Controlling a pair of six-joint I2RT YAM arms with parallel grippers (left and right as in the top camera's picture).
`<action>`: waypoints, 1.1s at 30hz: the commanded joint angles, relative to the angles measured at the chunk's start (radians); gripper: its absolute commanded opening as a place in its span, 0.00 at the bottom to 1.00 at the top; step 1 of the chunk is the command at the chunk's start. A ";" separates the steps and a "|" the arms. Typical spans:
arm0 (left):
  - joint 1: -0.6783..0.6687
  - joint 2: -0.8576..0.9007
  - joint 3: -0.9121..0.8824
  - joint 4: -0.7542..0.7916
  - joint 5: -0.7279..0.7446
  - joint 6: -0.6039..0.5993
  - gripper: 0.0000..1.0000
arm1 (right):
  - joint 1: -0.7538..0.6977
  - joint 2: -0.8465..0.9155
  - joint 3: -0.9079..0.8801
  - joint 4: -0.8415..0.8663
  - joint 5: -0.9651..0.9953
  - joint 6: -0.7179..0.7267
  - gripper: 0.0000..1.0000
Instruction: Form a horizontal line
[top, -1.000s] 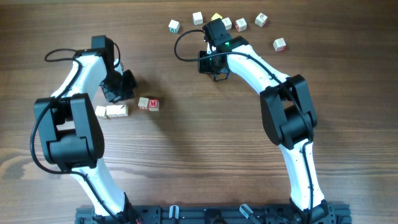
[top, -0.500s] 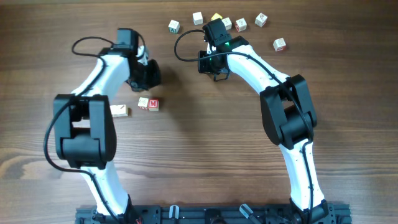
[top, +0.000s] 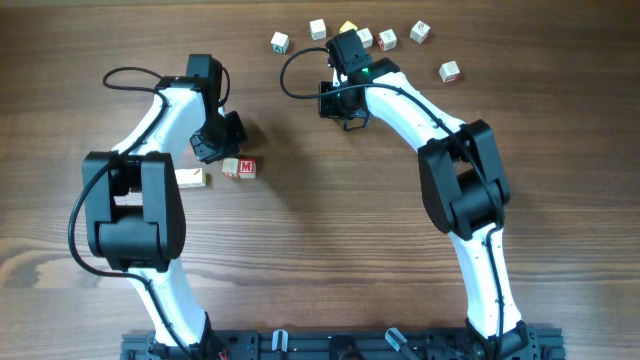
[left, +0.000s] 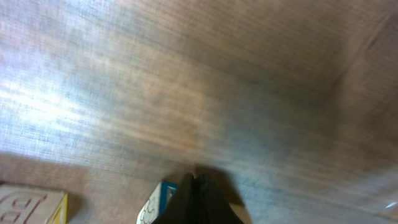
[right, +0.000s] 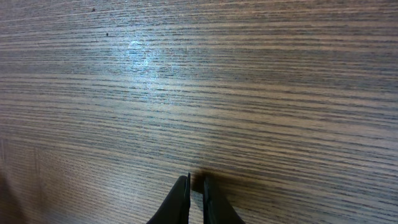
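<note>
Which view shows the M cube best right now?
Overhead: the M cube lies unobstructed, red letter readable. Left wrist is blurred, with only unidentifiable cube corners at its bottom edge. Right wrist shows none of it, just table.

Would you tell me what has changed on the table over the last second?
The left gripper, shut and empty, swung toward the far edge and to the right, then dropped back to just behind the red M cube. Nothing was picked up or released. That cube, the loose cubes and the right gripper stayed put.
</note>
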 joint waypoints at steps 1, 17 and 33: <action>0.003 0.011 -0.001 -0.028 -0.018 -0.016 0.04 | 0.002 0.036 -0.042 -0.011 0.049 0.003 0.10; 0.002 0.010 -0.001 0.055 0.086 -0.173 0.04 | 0.002 0.036 -0.042 -0.013 0.053 0.003 0.10; 0.002 0.011 -0.001 -0.123 0.084 -0.172 0.04 | 0.002 0.036 -0.042 -0.013 0.053 0.003 0.11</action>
